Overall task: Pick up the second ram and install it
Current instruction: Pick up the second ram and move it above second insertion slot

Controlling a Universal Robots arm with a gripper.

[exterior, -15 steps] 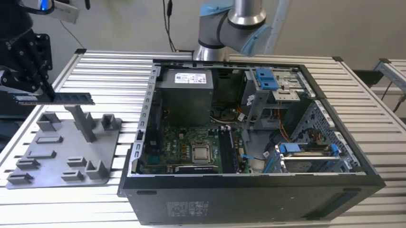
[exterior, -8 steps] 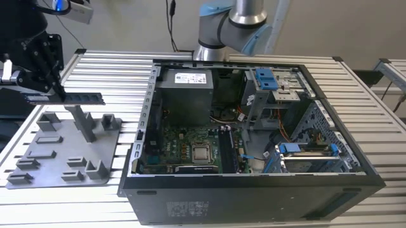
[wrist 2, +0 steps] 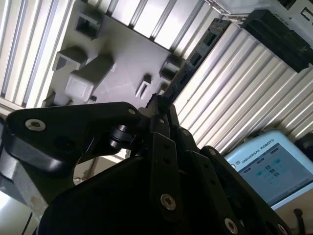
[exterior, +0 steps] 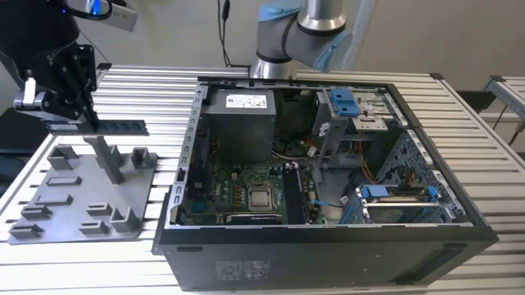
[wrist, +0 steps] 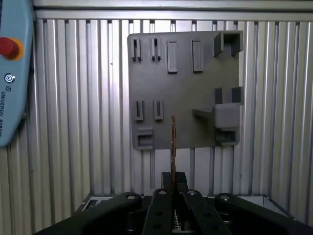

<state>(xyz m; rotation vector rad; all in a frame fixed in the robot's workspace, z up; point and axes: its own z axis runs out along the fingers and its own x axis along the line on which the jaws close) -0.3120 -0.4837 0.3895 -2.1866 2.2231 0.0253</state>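
Observation:
My gripper (exterior: 88, 121) hangs at the exterior view's left, above the grey fixture plate (exterior: 66, 196), and is shut on the second ram (exterior: 110, 127). The stick is a thin dark green board held level, lifted off the plate's posts. In the first wrist view the ram (wrist: 173, 144) shows edge-on, sticking out from the closed fingers (wrist: 165, 188) over the plate (wrist: 183, 93). In the second wrist view the ram (wrist 2: 193, 58) runs as a dark strip away from the gripper (wrist 2: 159, 103).
An open computer case (exterior: 197, 153) lies on the slatted metal table at the exterior view's right, its motherboard (exterior: 246, 190) and memory slots (exterior: 296, 193) exposed. Blue drive brackets (exterior: 345, 101) stand inside. A teach pendant (wrist: 14, 73) lies beside the plate.

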